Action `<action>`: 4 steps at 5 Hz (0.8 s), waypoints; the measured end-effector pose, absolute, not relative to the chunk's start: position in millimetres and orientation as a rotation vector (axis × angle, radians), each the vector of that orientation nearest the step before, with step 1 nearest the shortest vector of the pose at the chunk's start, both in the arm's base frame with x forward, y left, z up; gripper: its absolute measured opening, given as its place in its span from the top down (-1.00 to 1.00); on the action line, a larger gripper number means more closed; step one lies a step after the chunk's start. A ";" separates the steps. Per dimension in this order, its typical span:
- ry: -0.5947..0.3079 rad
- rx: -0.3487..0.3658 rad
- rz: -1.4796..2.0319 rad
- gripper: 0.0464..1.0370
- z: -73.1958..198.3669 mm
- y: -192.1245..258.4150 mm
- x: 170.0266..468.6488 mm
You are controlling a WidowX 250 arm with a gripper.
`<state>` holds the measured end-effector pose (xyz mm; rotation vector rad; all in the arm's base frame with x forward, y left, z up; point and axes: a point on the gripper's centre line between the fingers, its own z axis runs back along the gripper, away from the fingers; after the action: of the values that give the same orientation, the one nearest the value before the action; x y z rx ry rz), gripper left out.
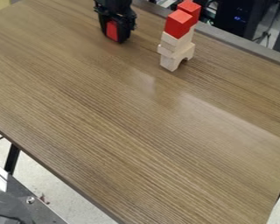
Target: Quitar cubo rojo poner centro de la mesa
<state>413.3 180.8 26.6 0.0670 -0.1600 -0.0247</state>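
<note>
Red cubes, two plain to see: the nearer (178, 24) and the farther (190, 8), upper right of the frame, atop pale wooden blocks (175, 47); which red cube is meant cannot be told. Beneath: a pale arch block (169, 62), upright on the tabletop (131, 131). End effector (117, 38): upper left of centre, apart from the stack; a red patch shows on it, nature unclear; whether apart, together or clamped, cannot tell. Done: how much, cannot tell. Left: likewise unclear; the aim is a red cube at mid-tabletop.
</note>
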 end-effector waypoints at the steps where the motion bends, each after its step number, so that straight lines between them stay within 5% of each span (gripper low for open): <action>1: -0.160 0.075 -0.002 -0.78 25.6 182.6 410.5; 3: -0.208 0.004 0.046 -0.93 50.4 169.6 410.7; 4: -0.311 -0.027 0.066 -0.92 103.2 159.9 413.9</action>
<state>413.9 159.9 103.2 -0.0274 -0.3115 0.0661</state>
